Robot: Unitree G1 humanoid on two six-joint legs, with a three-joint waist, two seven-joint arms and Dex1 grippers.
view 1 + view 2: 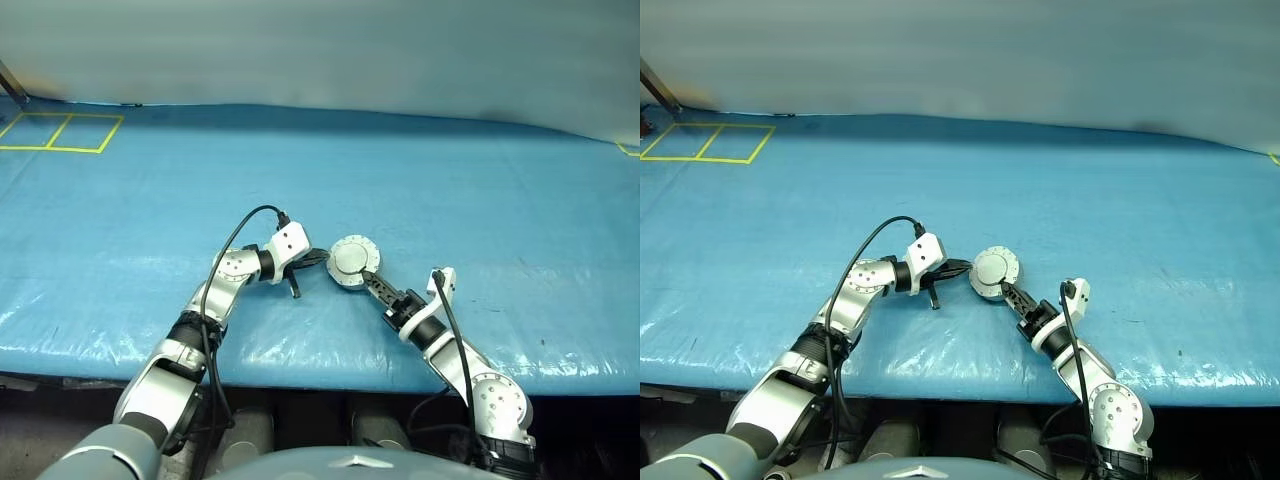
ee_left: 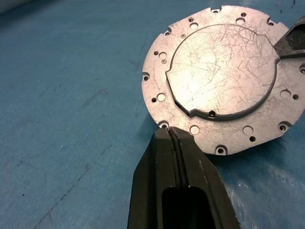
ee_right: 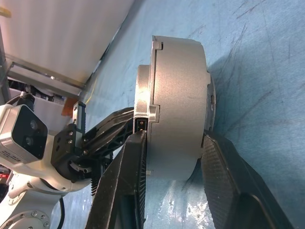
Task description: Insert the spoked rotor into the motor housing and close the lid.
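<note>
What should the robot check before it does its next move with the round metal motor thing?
1. Lid down flat on the motor housing: ok.
2. Right gripper fingers on both sides of the housing: ok.
3. Right grip firm: cannot tell.
4. Left gripper shut, tips at the lid's edge: ok.
5. Spoked rotor inside: cannot tell, the lid covers it.
6. Housing resting on the blue mat: ok.

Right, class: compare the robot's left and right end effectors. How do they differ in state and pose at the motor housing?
The left end effector is shut, fingers pressed together; the right end effector has its fingers apart, one on each face of the motor housing. The left's tip sits at the rim of the lid; the right spans lid and housing together. Both have black fingers.
</note>
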